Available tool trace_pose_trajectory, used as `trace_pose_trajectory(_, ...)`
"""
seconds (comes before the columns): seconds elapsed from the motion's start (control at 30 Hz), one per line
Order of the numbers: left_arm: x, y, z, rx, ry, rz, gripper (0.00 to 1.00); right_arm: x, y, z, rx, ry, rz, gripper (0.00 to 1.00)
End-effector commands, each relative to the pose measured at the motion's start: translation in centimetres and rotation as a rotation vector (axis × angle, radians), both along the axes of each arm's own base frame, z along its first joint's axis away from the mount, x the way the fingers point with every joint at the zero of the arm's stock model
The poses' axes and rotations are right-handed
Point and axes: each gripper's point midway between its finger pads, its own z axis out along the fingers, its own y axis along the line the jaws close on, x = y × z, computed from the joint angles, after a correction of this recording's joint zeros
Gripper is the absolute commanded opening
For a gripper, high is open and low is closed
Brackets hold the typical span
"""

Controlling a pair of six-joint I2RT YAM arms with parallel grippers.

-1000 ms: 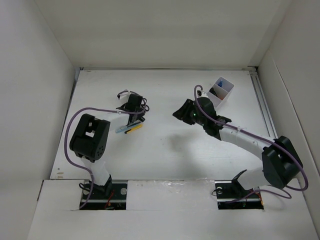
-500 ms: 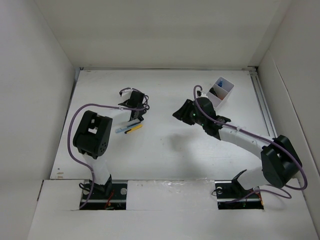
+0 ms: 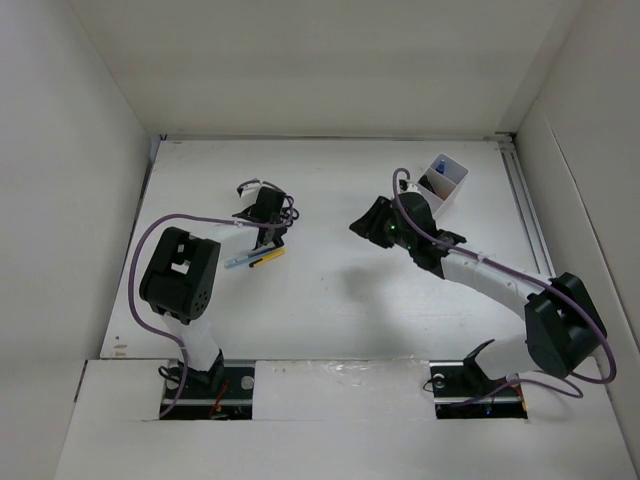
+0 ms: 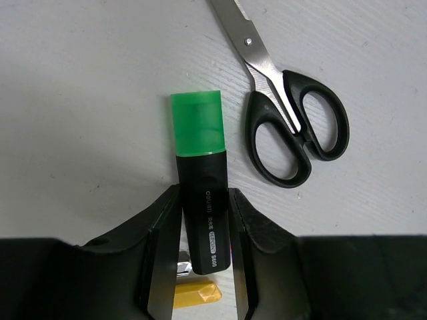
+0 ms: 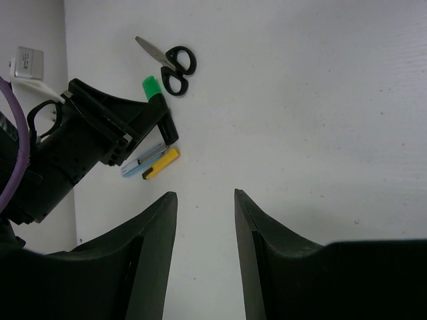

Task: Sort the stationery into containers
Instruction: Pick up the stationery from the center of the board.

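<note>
Left of centre on the table (image 3: 330, 310), the left gripper (image 4: 203, 197) pinches the barrel of the green highlighter (image 4: 198, 130), lying lengthwise between its jaws with cap pointing away, while the white bin (image 3: 441, 184) sits by the far right corner, nearer the half-open, empty right gripper (image 5: 204, 195).

The worktop (image 3: 330, 300) is plain white with faint grey specks. The highlighter (image 4: 199, 127) has a bright green cap and a black barrel printed with small white lettering. The scissors (image 4: 287, 113) have silver blades and glossy black handles. One utility knife is yellow, the other utility knife light blue. The bin (image 3: 450, 196) is white, with blue and dark shapes showing inside. The left gripper (image 4: 204, 192) and right gripper (image 5: 204, 195) are matt black. The arms (image 3: 490, 280) are black and white, and their cables (image 5: 27, 147) are purple.
</note>
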Motion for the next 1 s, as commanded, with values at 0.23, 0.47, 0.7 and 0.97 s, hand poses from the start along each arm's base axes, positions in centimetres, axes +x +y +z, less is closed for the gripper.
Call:
trace_pose_trajectory(0.23, -1.4, -0.2, -0.6, 0.012, 0.052, -0.041, 0.23, 0.3, 0.6, 3.3, 0.062, -0.059, 0.027, 0.46)
trace_pose_trajectory(0.47, -0.6, -0.5, 1.2, -0.011, -0.003, -0.04, 0.0, 0.2, 0.7, 3.7, 0.062, -0.07, 0.037, 0.48)
trace_pose_trajectory(0.7, -0.7, -1.3, 6.2, -0.12, -0.167, -0.067, 0.0, -0.1, 0.8, 3.8, 0.067, -0.077, 0.059, 0.53)
trace_pose_trajectory(0.97, -2.3, -3.0, 9.3, -0.235, -0.269, -0.177, 0.0, -0.8, 0.6, 5.9, 0.11, -0.139, 0.068, 0.54)
